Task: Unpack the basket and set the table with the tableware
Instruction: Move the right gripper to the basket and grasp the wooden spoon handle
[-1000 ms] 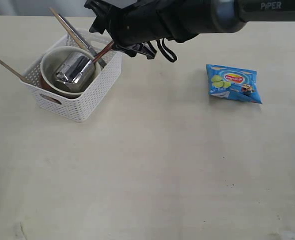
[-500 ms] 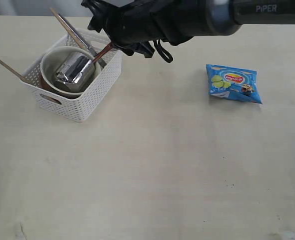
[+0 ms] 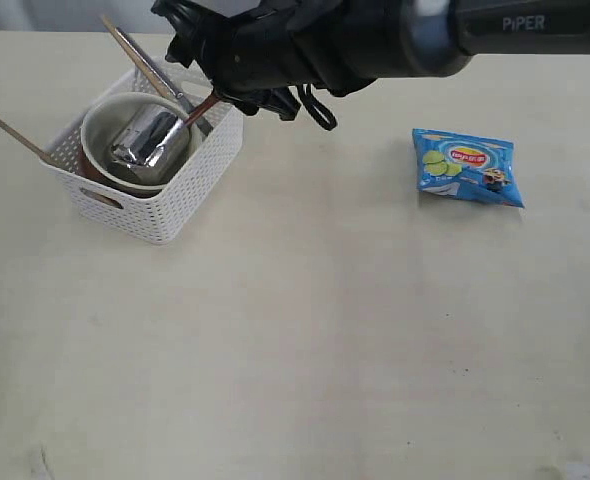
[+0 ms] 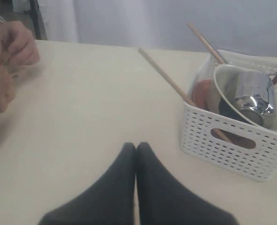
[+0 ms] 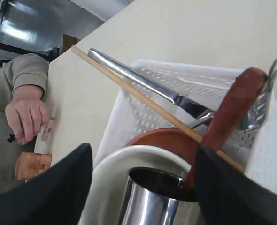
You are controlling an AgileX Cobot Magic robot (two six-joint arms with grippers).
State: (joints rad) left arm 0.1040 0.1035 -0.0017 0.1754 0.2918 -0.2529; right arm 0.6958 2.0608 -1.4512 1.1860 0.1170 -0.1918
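Note:
The white basket (image 3: 165, 205) stands at the table's (image 3: 305, 330) far left, holding the cream bowl (image 3: 97, 115) with the steel cup (image 3: 150, 142) lying in it. The red-brown spoon (image 3: 204, 107) leans out toward my right gripper (image 3: 200, 45), which hovers open over the basket's far corner. In the right wrist view the open gripper (image 5: 143, 150) straddles the cup (image 5: 152, 204) and bowl (image 5: 110, 176); the spoon (image 5: 230, 110), fork (image 5: 262, 110), knife (image 5: 138, 82), a chopstick (image 5: 129, 91) and the plate (image 5: 169, 140) lie beyond. My left gripper (image 4: 135, 147) is shut and empty, short of the basket (image 4: 232, 143).
A blue snack packet (image 3: 467, 167) lies at the right of the table. A person's hands (image 4: 9, 51) rest on the table beyond the basket, next to small wooden blocks (image 5: 33, 165). Two chopsticks (image 3: 10, 130) stick out over the basket's rim.
My right arm has slid a little leftward over the basket's far side. Basket contents and the left gripper have not moved.

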